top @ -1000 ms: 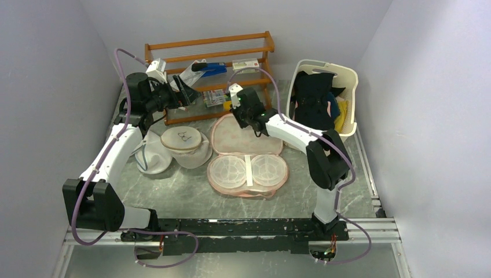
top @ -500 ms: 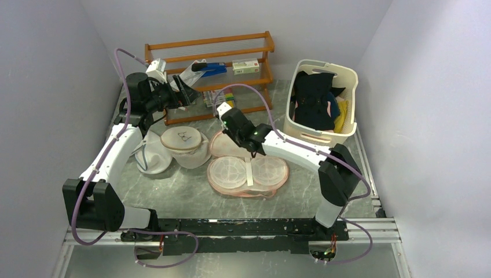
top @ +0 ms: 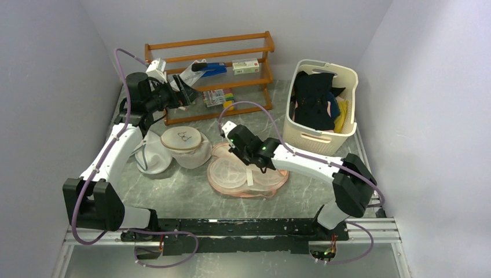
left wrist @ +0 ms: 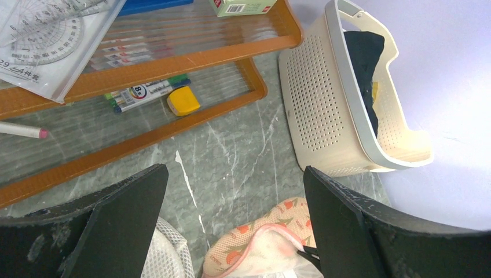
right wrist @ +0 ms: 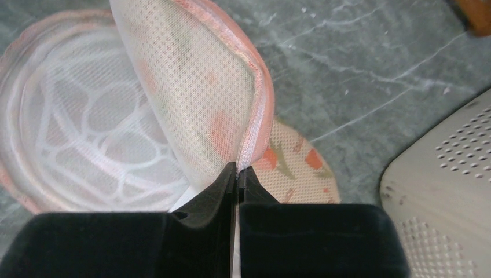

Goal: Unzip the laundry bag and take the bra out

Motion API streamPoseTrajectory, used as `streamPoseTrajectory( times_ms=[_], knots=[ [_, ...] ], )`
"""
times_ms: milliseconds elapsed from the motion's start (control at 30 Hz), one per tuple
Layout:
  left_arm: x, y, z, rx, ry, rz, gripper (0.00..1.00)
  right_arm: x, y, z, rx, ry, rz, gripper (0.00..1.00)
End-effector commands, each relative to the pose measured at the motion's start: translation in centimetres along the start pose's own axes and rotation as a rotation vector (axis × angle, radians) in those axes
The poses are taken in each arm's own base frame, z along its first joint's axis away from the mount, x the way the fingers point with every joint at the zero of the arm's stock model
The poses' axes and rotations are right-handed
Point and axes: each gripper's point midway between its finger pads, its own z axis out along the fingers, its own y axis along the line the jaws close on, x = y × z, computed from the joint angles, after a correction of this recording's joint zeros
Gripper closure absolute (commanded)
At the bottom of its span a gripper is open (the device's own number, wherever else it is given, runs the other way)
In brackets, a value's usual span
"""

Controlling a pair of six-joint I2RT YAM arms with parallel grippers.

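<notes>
Already unzipped, the peach-pink leaf-print mesh laundry bag (top: 228, 174) is being pinched by the right gripper (right wrist: 237, 168), the left gripper (left wrist: 234, 174) being held wide-jawed; no bra left inside the bag.

Bright, even, diffuse light filled every view and cast soft, faint shadows on the bench (top: 173, 191). The overhead picture was slightly soft. In the right wrist view, the right end effector (right wrist: 237, 171) looked dark and blurred, while the laundry bag (right wrist: 191, 98) mesh was crisp.
</notes>
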Motion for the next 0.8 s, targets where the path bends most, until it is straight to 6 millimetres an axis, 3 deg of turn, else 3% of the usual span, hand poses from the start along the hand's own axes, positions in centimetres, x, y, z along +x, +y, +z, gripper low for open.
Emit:
streamPoseTrajectory(
  times_ms=[0,100,467,567,767],
  knots=[
    [-0.2,-0.3,0.2,0.038,-0.007,0.003,0.01,0.6,1.4,-1.3,-0.085,-0.029,0.051,1.0],
    [-0.4,-0.3,0.2,0.034,-0.011,0.006,0.01,1.4,1.9,-1.7,-0.115,-0.027,0.057,1.0],
    [-0.1,-0.3,0.3,0.038,-0.006,0.001,0.01,4.8,0.3,-2.2,-0.01,0.011,0.132,1.0],
    [0.2,-0.3,0.6,0.044,0.007,-0.006,0.01,4.4,1.3,-2.1,-0.054,0.007,0.144,1.0],
    [0.1,-0.5,0.4,0.045,0.004,-0.001,0.01,3.0,4.9,-1.5,-0.246,-0.035,0.165,1.0]
  ],
)
